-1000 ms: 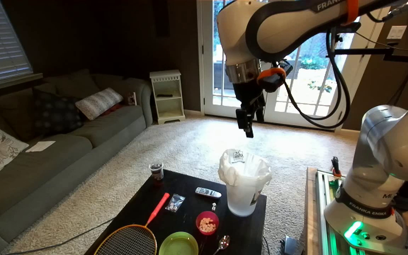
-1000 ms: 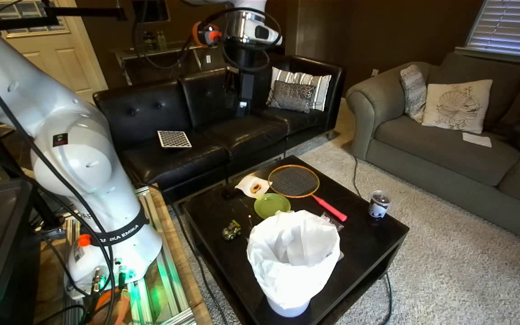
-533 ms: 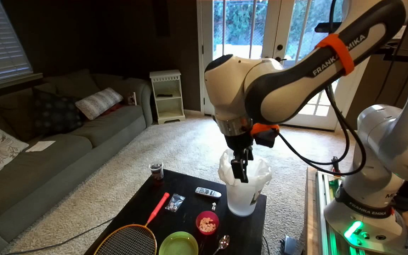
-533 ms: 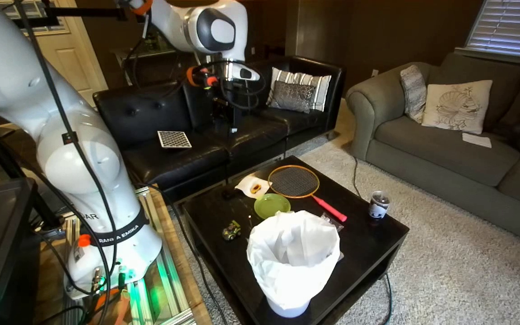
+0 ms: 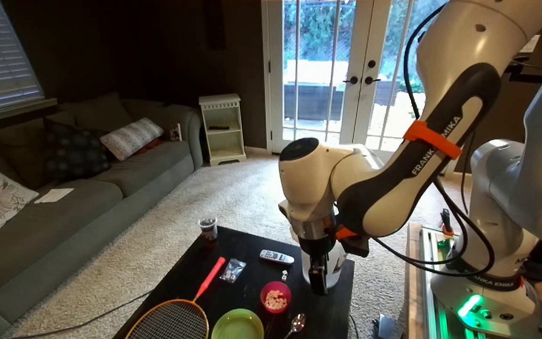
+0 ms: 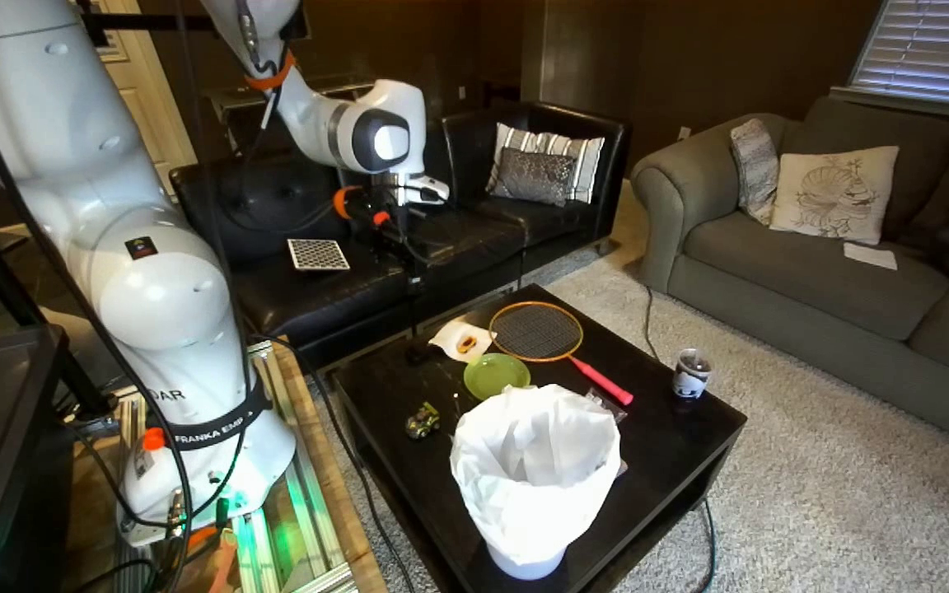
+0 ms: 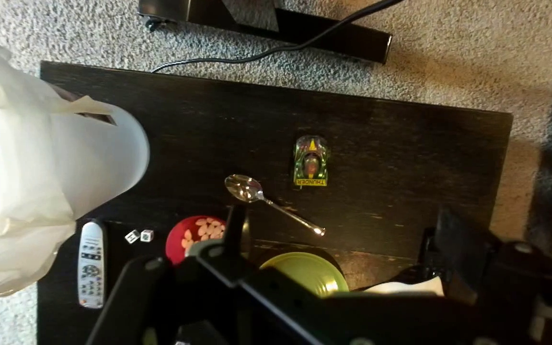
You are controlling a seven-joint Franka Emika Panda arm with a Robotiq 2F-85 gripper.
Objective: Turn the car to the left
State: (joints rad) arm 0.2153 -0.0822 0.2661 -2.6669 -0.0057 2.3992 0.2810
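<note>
At the wrist view's eleven o'clock from the gripper [image 7: 342, 215], its fingers [image 7: 458, 247] spread wide, sits the car [image 7: 311, 161], a spoon [image 7: 276, 205] toward the car's seven.

Daylight through the white-framed glass double doors [image 5: 358, 103] brightened the beige carpet [image 5: 247, 193], while the dark brown wall [image 5: 158, 52] lay near-black. A small green lamp [image 5: 469, 306] glowed on the robot's white base [image 5: 501, 301]. The white plastic bin liner [image 6: 536, 469] was nearly overexposed in an exterior view. In the wrist view, glare spotted the round green plate [image 7: 304, 268]; the black two-fingered gripper [image 7: 343, 229] stood dark and blurred.
</note>
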